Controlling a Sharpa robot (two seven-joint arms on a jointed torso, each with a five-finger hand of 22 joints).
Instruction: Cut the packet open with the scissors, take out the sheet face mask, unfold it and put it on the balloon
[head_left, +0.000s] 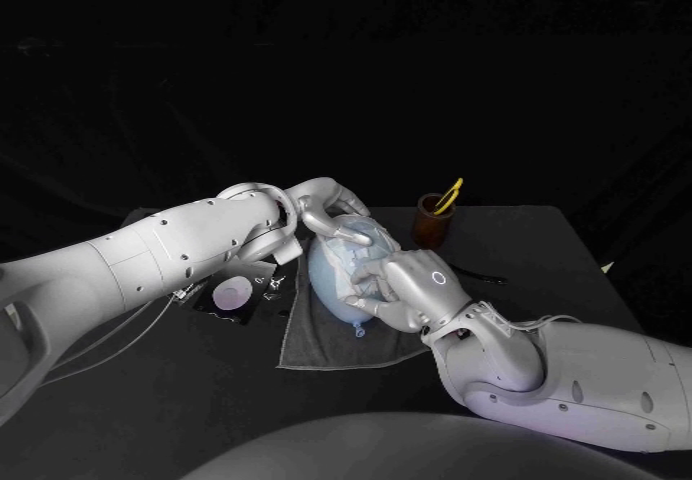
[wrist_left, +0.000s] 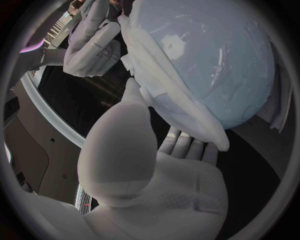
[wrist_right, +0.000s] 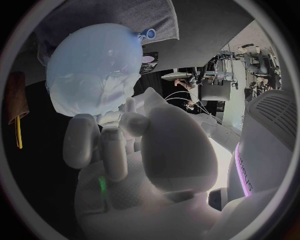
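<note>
Holding a sheet mask (wrist_left: 156, 82) against a balloon (head_left: 340, 272), both hands at work.
Black table (head_left: 555, 250) carries a grey towel (head_left: 310, 345); the pale blue balloon sits over the towel at the table's middle, the white mask draped on it; left hand (head_left: 326, 205) reaches over the far end, part open, thumb on the mask; right hand (head_left: 404, 285) lies on the near end, fingers curled against the mask, grip unclear; behind stands a brown cup (head_left: 431, 226) holding yellow scissors (head_left: 450, 195).
</note>
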